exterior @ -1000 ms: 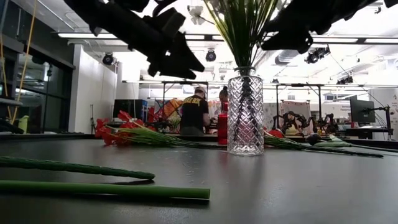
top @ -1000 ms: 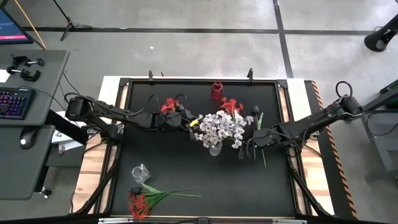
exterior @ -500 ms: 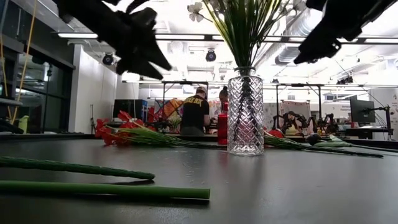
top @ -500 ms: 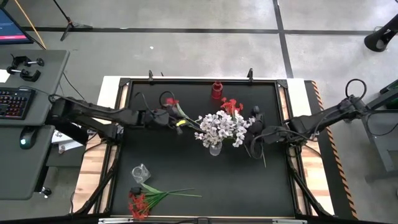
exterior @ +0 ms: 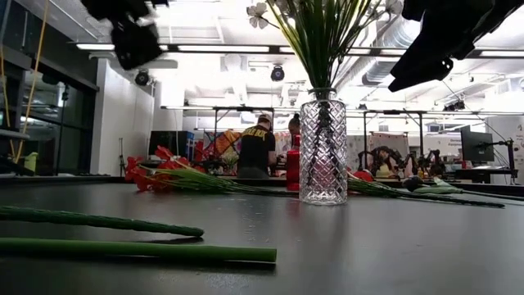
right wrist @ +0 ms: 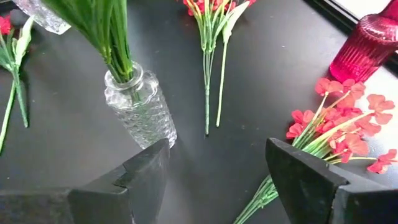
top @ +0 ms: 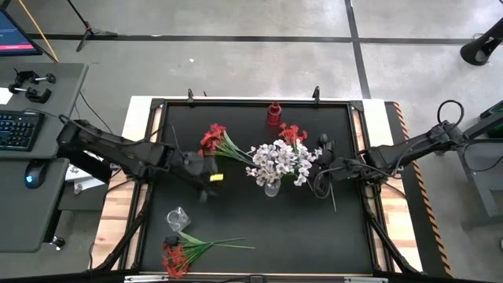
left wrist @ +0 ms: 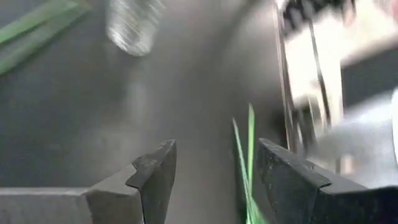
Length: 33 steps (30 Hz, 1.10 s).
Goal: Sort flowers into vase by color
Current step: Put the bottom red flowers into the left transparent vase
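White flowers [top: 279, 159] stand in a clear glass vase [exterior: 322, 147] at the table's middle. One red flower stalk [top: 214, 140] lies flat to the vase's left. More red flowers [top: 291, 134] lie behind the vase, and a dark bloom [top: 322, 140] lies to its right. Another red bunch [top: 177, 255] lies at the near edge. My left gripper [top: 203, 182] is open and empty, near-left of the vase; the table shows blurred in its wrist view [left wrist: 216, 168]. My right gripper [right wrist: 214, 180] is open and empty, hovering right of the vase [right wrist: 140, 106].
A red glass vase [top: 274, 114] stands at the far edge. A small clear vase [top: 178, 218] sits near the left gripper, toward the near edge. Two long green stems [exterior: 98, 233] lie across the near table. People stand in the room beyond the table.
My left gripper left the red stalk beside the white bouquet and moved toward the table's left, then swung fast toward the near edge. The stalk now lies on the table, apart from the gripper. My right gripper drew back slightly toward the right edge.
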Each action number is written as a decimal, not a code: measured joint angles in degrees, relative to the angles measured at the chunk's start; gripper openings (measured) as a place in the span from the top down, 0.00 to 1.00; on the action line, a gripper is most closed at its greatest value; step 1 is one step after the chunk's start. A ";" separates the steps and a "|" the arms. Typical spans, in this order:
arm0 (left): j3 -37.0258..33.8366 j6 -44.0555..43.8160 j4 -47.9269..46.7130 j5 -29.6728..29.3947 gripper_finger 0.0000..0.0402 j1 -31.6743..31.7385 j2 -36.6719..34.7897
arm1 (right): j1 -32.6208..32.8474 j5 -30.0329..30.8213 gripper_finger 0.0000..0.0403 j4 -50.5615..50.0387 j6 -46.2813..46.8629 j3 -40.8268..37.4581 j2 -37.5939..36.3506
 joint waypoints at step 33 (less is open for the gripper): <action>9.40 77.95 -3.78 -11.82 0.48 -20.28 15.49 | -1.36 -16.91 0.36 -3.97 22.09 0.00 0.03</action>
